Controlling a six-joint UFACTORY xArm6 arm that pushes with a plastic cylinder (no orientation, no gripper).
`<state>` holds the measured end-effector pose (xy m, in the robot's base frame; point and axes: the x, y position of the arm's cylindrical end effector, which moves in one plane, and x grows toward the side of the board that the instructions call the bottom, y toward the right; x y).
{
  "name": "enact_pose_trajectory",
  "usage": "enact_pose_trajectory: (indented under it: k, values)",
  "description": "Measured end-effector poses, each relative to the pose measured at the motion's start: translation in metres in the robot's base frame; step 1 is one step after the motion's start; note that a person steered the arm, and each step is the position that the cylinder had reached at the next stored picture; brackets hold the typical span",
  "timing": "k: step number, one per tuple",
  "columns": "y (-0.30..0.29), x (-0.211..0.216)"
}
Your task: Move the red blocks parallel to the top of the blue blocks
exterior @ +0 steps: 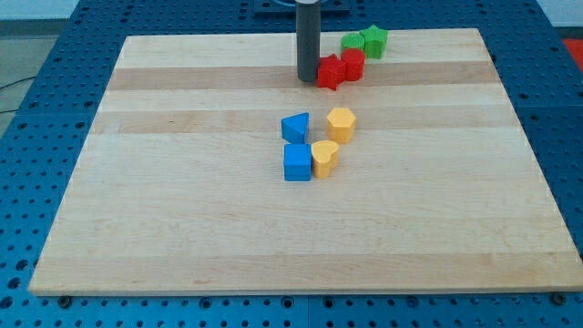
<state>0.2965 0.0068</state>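
Two red blocks sit near the view's top: a star-like red block and a red cylinder, touching each other. My tip stands just left of the star-like red block, touching or nearly touching it. Two blue blocks lie in the board's middle: a blue triangular block and, below it, a blue cube. The red blocks are above and slightly right of the blue ones.
Two green blocks, a cylinder and a star, sit just above-right of the red ones. A yellow hexagon and a yellow block lie right of the blue blocks. The wooden board rests on a blue table.
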Motion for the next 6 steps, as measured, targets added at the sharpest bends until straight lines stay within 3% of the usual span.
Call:
enact_pose_trajectory:
  k: [3,4,5,6]
  values:
    - [-0.034,0.011]
    - [0.022,0.05]
    - [0.08,0.036]
    - [0.11,-0.005]
